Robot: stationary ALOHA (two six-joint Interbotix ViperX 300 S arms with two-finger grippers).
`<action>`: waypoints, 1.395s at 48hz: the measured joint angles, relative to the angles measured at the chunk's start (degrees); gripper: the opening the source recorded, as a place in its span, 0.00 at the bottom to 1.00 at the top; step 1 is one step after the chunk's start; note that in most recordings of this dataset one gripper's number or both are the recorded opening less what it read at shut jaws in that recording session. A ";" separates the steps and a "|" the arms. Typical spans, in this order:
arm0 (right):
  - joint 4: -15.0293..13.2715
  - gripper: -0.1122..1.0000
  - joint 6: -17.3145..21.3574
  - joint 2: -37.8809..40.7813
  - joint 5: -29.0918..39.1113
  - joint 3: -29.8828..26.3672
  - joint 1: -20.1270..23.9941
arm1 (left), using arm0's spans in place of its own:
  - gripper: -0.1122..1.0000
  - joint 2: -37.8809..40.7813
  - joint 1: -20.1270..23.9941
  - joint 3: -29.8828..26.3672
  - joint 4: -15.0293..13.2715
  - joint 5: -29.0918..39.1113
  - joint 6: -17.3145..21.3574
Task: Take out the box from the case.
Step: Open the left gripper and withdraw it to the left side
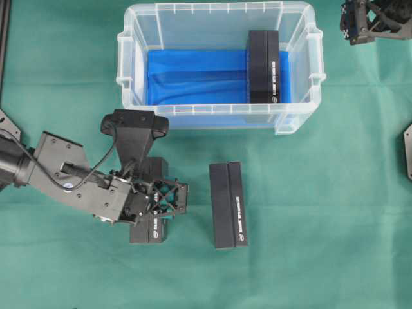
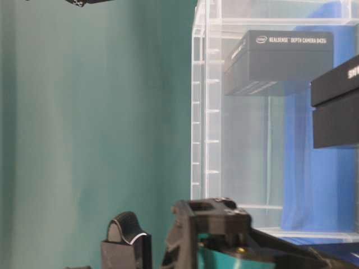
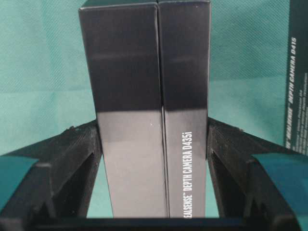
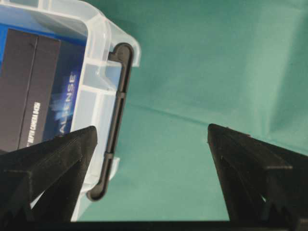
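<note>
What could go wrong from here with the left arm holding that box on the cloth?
The left gripper pinches its box across the middle, so it might pivot or slip when lifted. The second box lies close on the green cloth and could get bumped. A third box remains inside the case, near the right wall, leaving little finger room.

- Case (image 1: pixel 219 16): large clear plastic bin with rim handles and blue lining, standing upright and open-topped on the green table.
- Box in case (image 1: pixel 264 66): long black carton with white lettering, lying at the bin's right end.
- Box beside case (image 1: pixel 228 205): identical, flat on the table.
- Third box (image 3: pixel 144 110): between the left tool's fingers.
</note>
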 measured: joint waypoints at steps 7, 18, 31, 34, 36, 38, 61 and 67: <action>0.00 0.94 0.00 0.00 0.09 0.00 0.00 | 0.65 0.00 0.09 0.70 0.00 -1.05 0.00; 0.09 0.94 0.00 0.00 0.09 0.00 0.00 | 0.65 0.00 0.00 0.70 0.09 -1.23 0.00; 0.18 0.94 0.00 0.00 0.09 0.09 0.00 | 0.83 0.00 0.09 0.70 -0.18 -2.20 0.26; 0.18 0.94 0.00 0.09 0.09 0.00 0.00 | 0.94 0.00 -0.09 0.70 -0.53 -2.20 0.26; 0.09 0.94 0.00 0.00 0.09 0.00 0.00 | 0.98 0.00 -0.26 0.70 -0.97 -2.11 0.26; 0.18 0.94 0.00 0.00 0.09 0.00 0.00 | 0.99 0.00 -0.35 0.70 -1.05 -2.20 0.35; 0.18 0.94 0.00 0.00 0.18 0.00 0.18 | 0.97 -0.44 -0.44 0.70 -1.23 -1.93 0.35; 0.09 0.94 0.00 0.09 0.09 0.00 0.26 | 0.97 -1.41 -0.44 -0.18 -1.23 -1.14 0.35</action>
